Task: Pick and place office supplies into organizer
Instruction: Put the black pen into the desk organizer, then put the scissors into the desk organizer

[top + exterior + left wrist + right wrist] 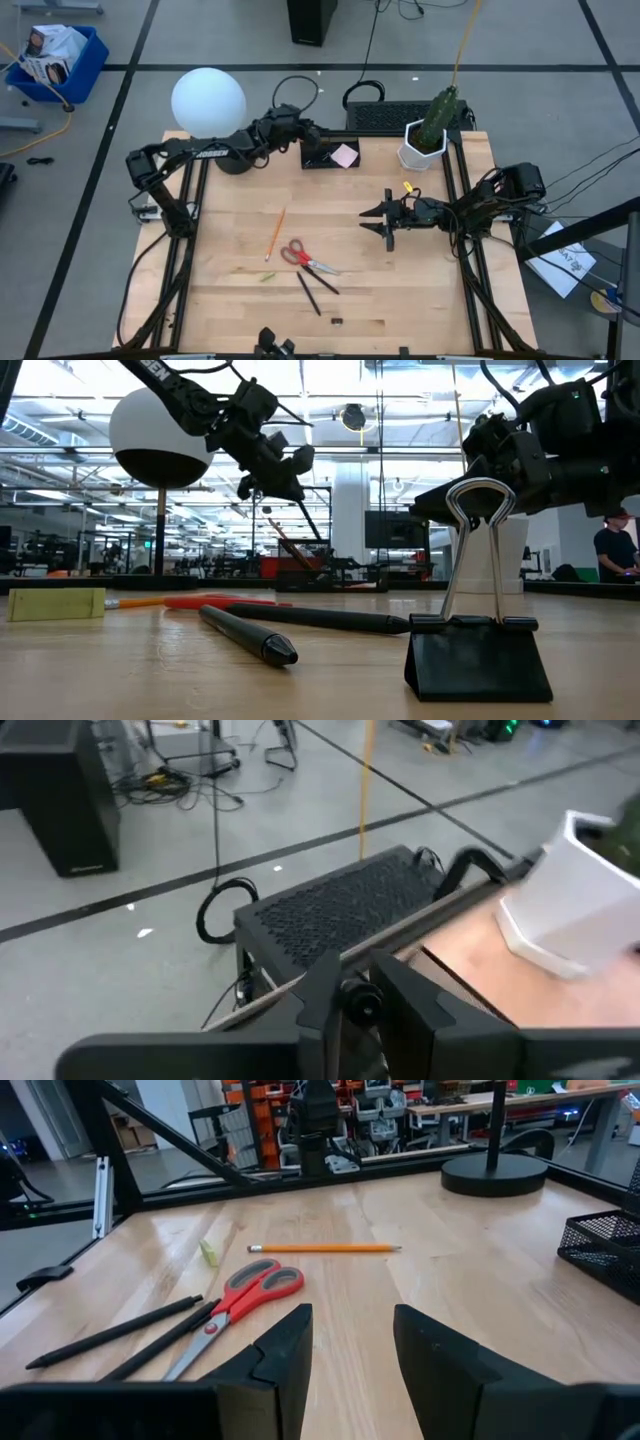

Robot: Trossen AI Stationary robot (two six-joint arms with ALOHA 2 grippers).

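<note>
While the small black metal binder clip (337, 322) sits closest, at the 6 o'clock edge of the light wooden table (230, 300), the other things lie farther in. In the low view the clip (478, 650) stands up on its black body with its silver wire handles in the air.

Just past it, two thin black pens (316, 286) lie near the middle, side by side but slanted different ways. The red-handled scissors (305, 258) lie touching the pens' far ends, with the handles toward 9 o'clock. A tiny green-yellow scrap (267, 276) lies at 9 o'clock from the pens. A thin orange pencil (276, 233) lies at 11 o'clock from the scissors, apart from them.

At 3 o'clock from the pencil, the right gripper (385, 219) hangs over bare wood, and its two dark fingers are spread apart with nothing between them. A small yellow bit (408, 187) is attached to it.

Farther back, at 12 o'clock, the small black mesh organizer tray (322, 157) sits at the table's far edge with a pink square sticky-note pad (345, 155) in it. The left gripper (312, 134) is over the tray's far side; its fingers are nearly closed, just slightly apart.

A white plant pot with a green cactus (424, 143) stands at 1 o'clock. A round white lamp globe (208, 101) stands at 11 o'clock.
</note>
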